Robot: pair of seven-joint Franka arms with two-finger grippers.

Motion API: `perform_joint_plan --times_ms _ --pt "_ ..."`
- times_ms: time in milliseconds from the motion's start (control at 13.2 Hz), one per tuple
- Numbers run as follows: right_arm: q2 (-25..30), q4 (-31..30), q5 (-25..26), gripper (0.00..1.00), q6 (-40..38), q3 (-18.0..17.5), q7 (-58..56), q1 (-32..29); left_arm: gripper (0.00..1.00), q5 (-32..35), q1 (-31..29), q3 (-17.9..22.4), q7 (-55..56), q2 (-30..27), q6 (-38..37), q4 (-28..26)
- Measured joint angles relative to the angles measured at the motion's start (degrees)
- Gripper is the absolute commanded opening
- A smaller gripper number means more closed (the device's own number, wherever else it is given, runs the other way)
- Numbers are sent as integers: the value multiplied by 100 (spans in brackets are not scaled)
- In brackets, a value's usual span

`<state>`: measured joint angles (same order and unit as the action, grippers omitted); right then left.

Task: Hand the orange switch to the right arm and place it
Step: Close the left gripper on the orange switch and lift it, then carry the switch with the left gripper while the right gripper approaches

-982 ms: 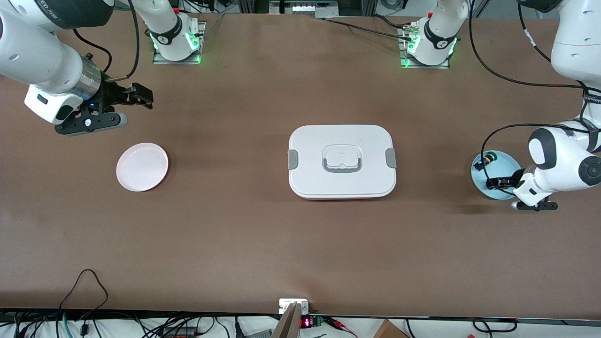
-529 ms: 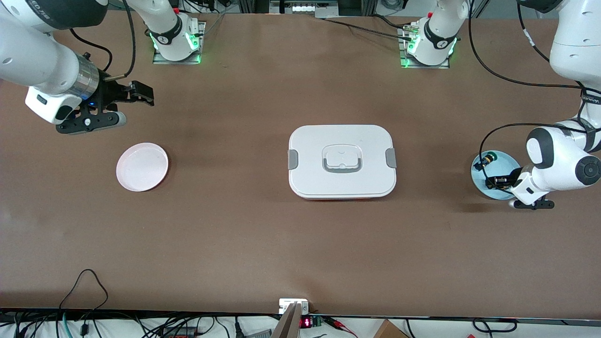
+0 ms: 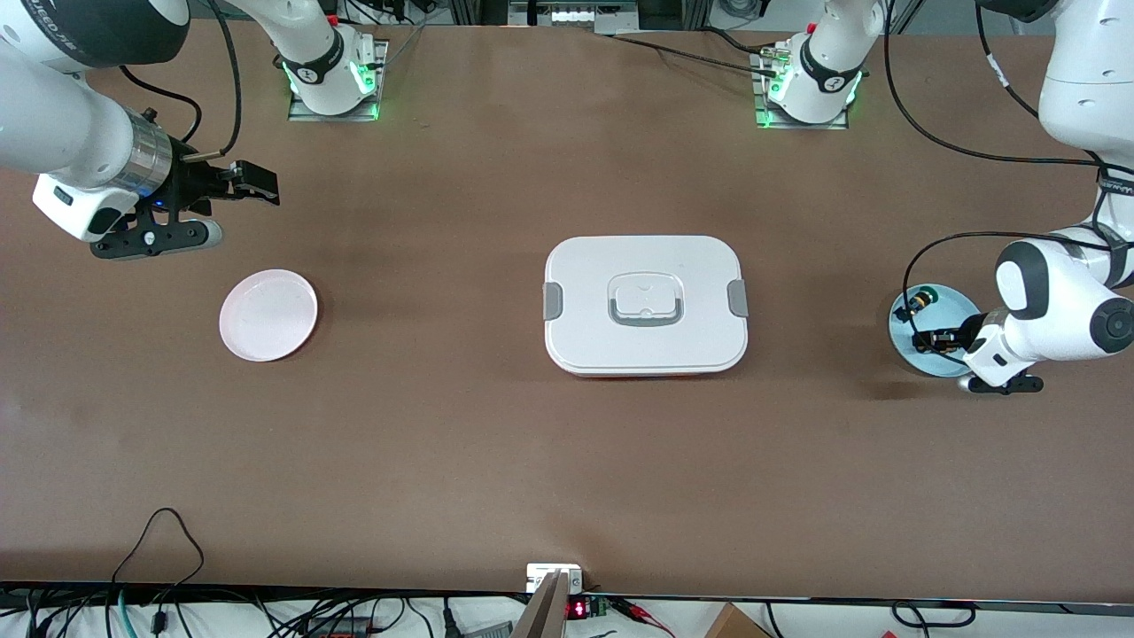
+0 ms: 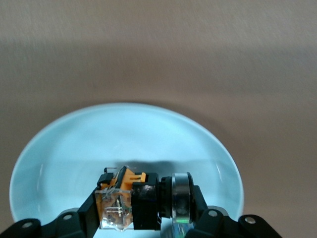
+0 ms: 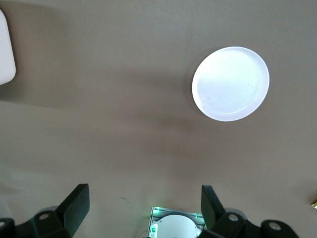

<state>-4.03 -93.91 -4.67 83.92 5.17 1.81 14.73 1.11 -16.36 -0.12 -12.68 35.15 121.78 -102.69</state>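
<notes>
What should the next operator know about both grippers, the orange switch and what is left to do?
Left gripper: shut on the orange switch, low in the blue dish at the left arm's end; not lifted clear.
Green-capped switch also lies in that dish.
Right gripper: open, empty, waiting over bare table near the pink plate.
White lidded box sits mid-table.
Done: grasp.
Left: lift, hand over to the right gripper, place.

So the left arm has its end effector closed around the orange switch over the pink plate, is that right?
Not quite. The left end effector is closed on the orange switch, but over the blue plate, not the pink plate, which lies toward the right arm's end. The left wrist view shows it.
</notes>
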Motion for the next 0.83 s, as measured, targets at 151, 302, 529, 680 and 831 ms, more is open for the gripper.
perform_joint_plan --times_ms 151,302,529,680,831 --pt "-2 0 -34 100 3 -1 0 2 14 -5 7 -60 3 -162 -820 378" --pt "-5 0 -282 100 2 -5 0 6 13 -50 18 -177 3 -288 -1365 752" --pt "-9 0 -594 100 -13 -18 0 22 12 -371 43 -479 1 -375 -1940 1251" --pt "-10 0 -758 100 -20 -57 4 56 12 -426 63 -818 -27 -385 -2205 1526" --pt "-10 1 -1052 100 -16 -74 10 78 12 -682 104 -1203 -21 -387 -2589 1806"
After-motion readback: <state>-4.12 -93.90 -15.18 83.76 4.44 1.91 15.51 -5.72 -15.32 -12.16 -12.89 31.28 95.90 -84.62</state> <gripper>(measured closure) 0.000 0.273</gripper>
